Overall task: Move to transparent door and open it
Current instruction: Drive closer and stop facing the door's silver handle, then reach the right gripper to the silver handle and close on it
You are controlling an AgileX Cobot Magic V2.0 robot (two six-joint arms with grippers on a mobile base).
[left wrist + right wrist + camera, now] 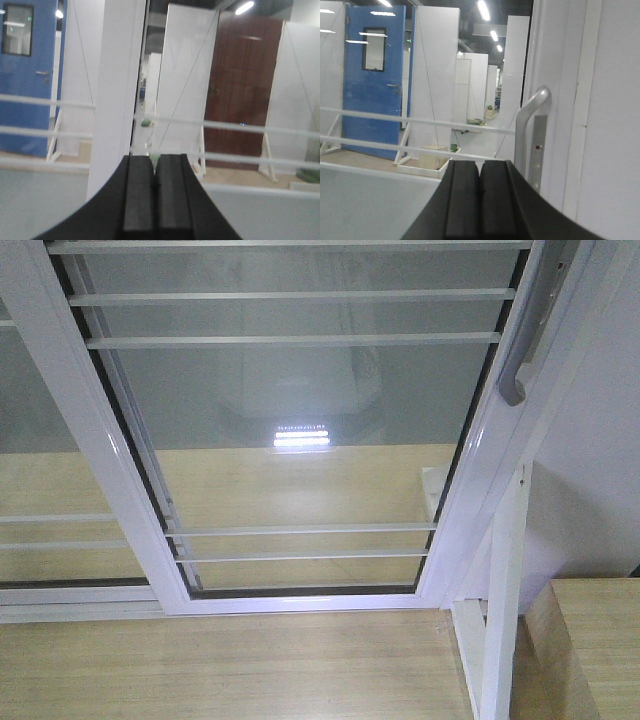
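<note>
The transparent door (300, 450) fills the front view: clear glass in a white frame, thin white bars across it. Its grey curved handle (524, 335) is on the right frame edge. In the right wrist view the handle (529, 125) stands just right of and beyond my right gripper (479, 165), which is shut and empty. My left gripper (153, 160) is shut and empty, facing the glass and its white bars (235, 127). Neither gripper touches the door.
A second white-framed glass panel (40, 470) without a handle overlaps on the left. A white wall (600, 470) and a white post (505, 600) stand to the right, with a wooden ledge (590, 640) at lower right. Wooden floor (220, 665) lies in front.
</note>
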